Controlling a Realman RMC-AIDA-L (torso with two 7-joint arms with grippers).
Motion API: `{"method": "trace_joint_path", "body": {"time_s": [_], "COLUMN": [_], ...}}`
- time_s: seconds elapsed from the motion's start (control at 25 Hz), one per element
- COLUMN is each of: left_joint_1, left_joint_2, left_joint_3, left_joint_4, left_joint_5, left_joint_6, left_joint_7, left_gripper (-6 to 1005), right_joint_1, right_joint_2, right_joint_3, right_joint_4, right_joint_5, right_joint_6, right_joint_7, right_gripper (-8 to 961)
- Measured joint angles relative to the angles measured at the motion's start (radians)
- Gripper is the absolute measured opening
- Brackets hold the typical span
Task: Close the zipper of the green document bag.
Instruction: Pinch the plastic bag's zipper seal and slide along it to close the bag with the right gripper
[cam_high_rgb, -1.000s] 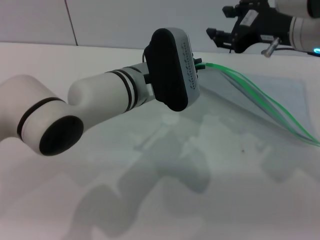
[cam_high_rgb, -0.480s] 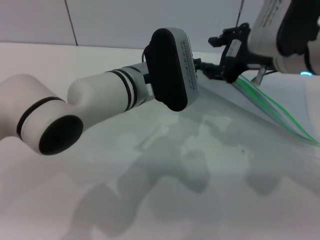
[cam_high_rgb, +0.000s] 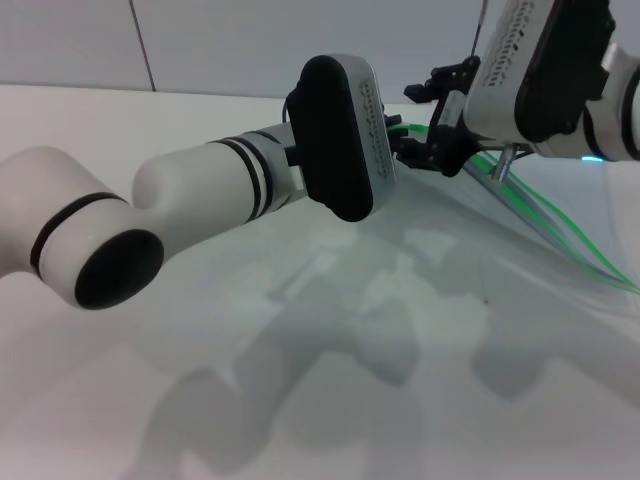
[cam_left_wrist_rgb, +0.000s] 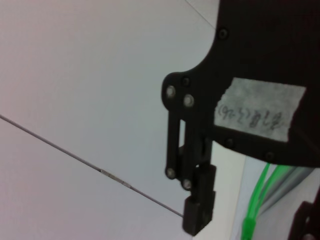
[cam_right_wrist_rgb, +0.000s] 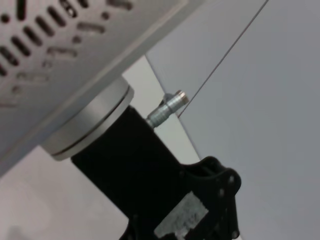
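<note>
Two grippers are seen, left gripper (cam_high_rgb: 398, 140) and right gripper (cam_high_rgb: 432, 120); one green document bag (cam_high_rgb: 520, 240); one zipper (cam_high_rgb: 545, 225).

The far corner of the green document bag (cam_high_rgb: 500, 250) is crowded from both sides. The left claw (cam_high_rgb: 398, 128) is met there by the right claw (cam_high_rgb: 432, 128), with almost no gap left between them above the zipper (cam_high_rgb: 545, 215). The approach from the near left is blocked by the bulky left arm (cam_high_rgb: 200, 215). Open tabletop (cam_high_rgb: 300, 420) is seen in the foreground, and the bag's nearer stretch lies unobstructed.
</note>
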Motion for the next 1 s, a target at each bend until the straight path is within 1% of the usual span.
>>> {"method": "trace_joint_path", "body": {"time_s": [0.44, 0.92, 1.0], "left_joint_1": [-0.004, -0.004, -0.003], "left_joint_2": [0.000, 0.000, 0.000], "left_joint_3": [0.001, 0.001, 0.001], "left_joint_4": [0.000, 0.000, 0.002], "left_joint_5": [-0.001, 0.000, 0.001], "left_joint_6": [0.000, 0.001, 0.001], "left_joint_7": [0.000, 0.000, 0.000], "left_gripper": [51, 52, 52], "right_joint_1": [0.010, 0.023, 0.023], "right_joint_2": [0.000, 0.000, 0.000], "right_joint_3": [-0.030, -0.021, -0.020], "right_joint_4": [0.033, 0.067, 0.068], "right_joint_5": [-0.022, -0.024, -0.024], "right_joint_6": [-0.039, -0.053, -0.053], "right_joint_7": [0.001, 0.001, 0.001], "right_gripper": [554, 536, 489]}}
